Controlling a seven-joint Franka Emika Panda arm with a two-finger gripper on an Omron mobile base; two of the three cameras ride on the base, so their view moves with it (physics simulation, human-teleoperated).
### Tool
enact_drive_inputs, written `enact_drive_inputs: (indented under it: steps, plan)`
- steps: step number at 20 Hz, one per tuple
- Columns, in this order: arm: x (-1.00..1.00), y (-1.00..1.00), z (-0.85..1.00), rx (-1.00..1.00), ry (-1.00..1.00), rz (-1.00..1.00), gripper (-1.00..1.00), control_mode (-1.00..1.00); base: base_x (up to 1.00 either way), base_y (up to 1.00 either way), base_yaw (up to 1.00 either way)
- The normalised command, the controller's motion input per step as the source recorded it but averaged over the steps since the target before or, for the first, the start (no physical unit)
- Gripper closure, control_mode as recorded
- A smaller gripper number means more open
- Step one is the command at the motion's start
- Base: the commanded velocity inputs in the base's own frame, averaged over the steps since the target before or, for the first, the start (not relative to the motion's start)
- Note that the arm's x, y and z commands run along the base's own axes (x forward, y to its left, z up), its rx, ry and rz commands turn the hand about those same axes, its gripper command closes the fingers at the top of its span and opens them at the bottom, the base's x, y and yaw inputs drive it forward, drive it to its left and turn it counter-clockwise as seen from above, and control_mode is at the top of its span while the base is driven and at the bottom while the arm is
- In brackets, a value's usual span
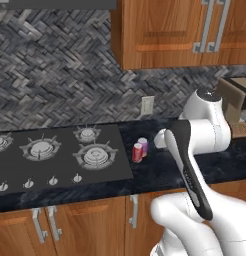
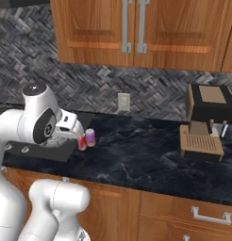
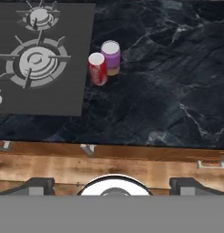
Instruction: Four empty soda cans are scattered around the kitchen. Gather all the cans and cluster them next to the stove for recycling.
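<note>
The black marbled counter (image 1: pixel 160 172) is carrying two soda cans, standing upright and touching each other just beside the right edge of the stove (image 1: pixel 55 155): one red can (image 3: pixel 98 68) and one purple can (image 3: pixel 111 57) behind it. Four burners are showing on the stove in the left base view. One coffee machine (image 2: pixel 206 121) is sitting well apart to the right. The claw (image 3: pixel 112 184) is hanging open, gripping nothing.
</note>
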Motion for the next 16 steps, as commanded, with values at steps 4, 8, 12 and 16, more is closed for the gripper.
enact_drive_inputs:
  steps: [4, 8, 12, 16]
  plan:
    - [0.00, 0.00, 0.00, 0.00, 0.00, 0.00, -1.00, 1.00, -0.93, 0.02, 0.00]
    - [0.00, 0.00, 0.00, 0.00, 0.00, 0.00, -1.00, 1.00, -0.88, 0.18, 0.04]
    - [0.00, 0.00, 0.00, 0.00, 0.00, 0.00, -1.00, 1.00, -0.58, 0.31, 0.30]
    - [0.00, 0.00, 0.00, 0.00, 0.00, 0.00, -1.00, 1.00, -0.16, 0.08, 0.50]
